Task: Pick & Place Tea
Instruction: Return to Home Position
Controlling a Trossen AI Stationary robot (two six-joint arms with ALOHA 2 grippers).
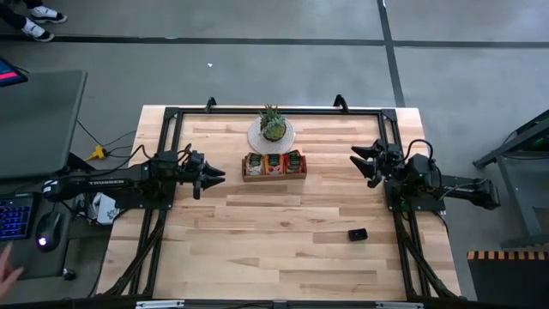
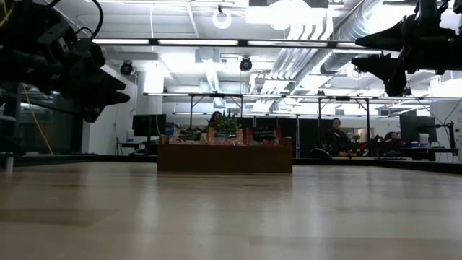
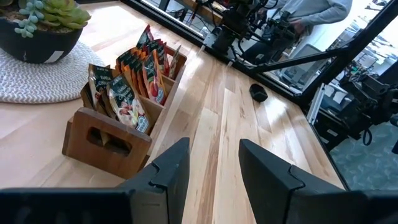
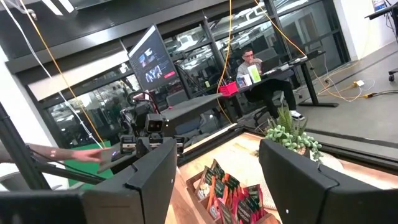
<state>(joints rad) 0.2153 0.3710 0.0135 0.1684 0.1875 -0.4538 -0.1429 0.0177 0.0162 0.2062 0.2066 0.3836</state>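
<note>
**Left gripper** (image 1: 216,176): raised above the counter (image 1: 257,257), to the left of the wooden tray (image 1: 274,177) and apart from it. From my station, its wrist view shows both fingers (image 3: 174,168) spread, with bare counter in the gap and nothing held.

**Right gripper** (image 1: 360,163): raised at the counter's right side, well apart from the tray and pointing toward it. Its fingers (image 4: 155,171) are likewise parted and empty.

**Tea sachets** (image 3: 134,81): all that I can see stand on edge inside the tray, packed in rows and leaning slightly. The high view shows colour in each of the three sections. Most are red-orange with green and white marks.

**Writing:** I can see print on the sachets but cannot read it. White lettering runs along the left arm in the high view, too small for me to read with confidence.

**Potted succulent** (image 1: 273,125): on a round woven mat (image 1: 254,137), just behind the tray.

**Black block** (image 1: 358,234): lying on the counter, well apart from the tray and nearer the right arm.

**Person** (image 4: 252,65): seated at a desk in the room beyond.
</note>
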